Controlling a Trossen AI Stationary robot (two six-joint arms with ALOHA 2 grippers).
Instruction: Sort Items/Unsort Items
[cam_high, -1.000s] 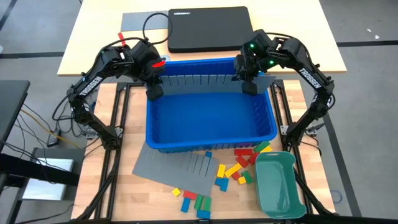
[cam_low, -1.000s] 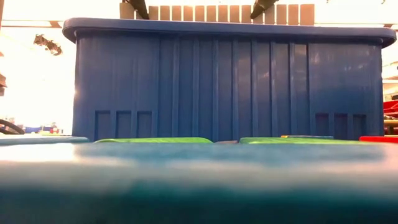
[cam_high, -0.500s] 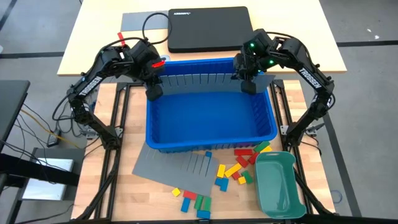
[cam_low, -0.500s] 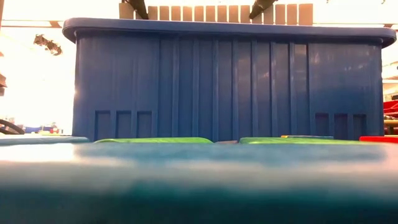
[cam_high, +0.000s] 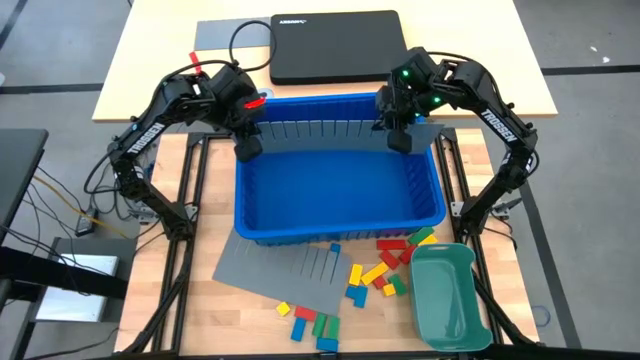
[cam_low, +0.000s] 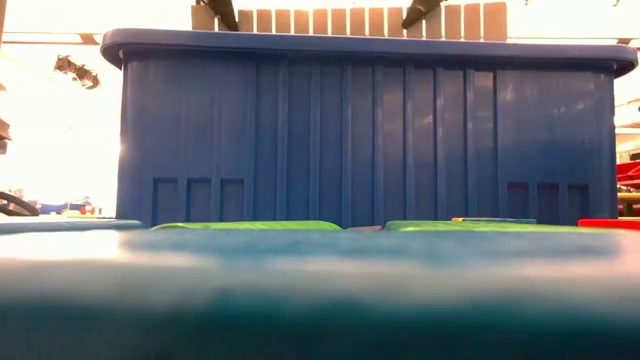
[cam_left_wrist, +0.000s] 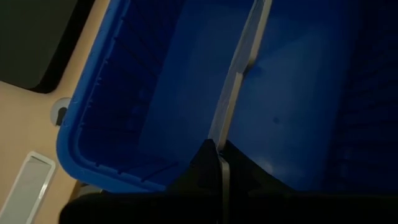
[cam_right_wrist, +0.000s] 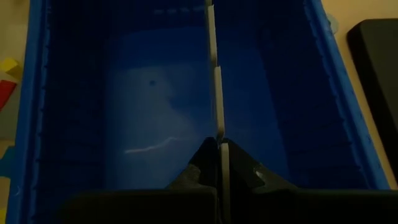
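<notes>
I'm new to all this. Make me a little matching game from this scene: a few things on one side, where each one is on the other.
Things:
1. grey divider strip
2. teal tray
3. black laptop
4. toy blocks

Places:
A. behind the blue bin, on the pale tabletop
B. held at both ends by the grippers
C. scattered in front of the bin
D. front right of the table

Pairs: 1-B, 2-D, 3-A, 4-C

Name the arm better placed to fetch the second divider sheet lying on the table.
Neither yet: left gripper and right gripper each pinch the upright divider. The flat sheet lies left of centre, probably favouring the left.
</notes>
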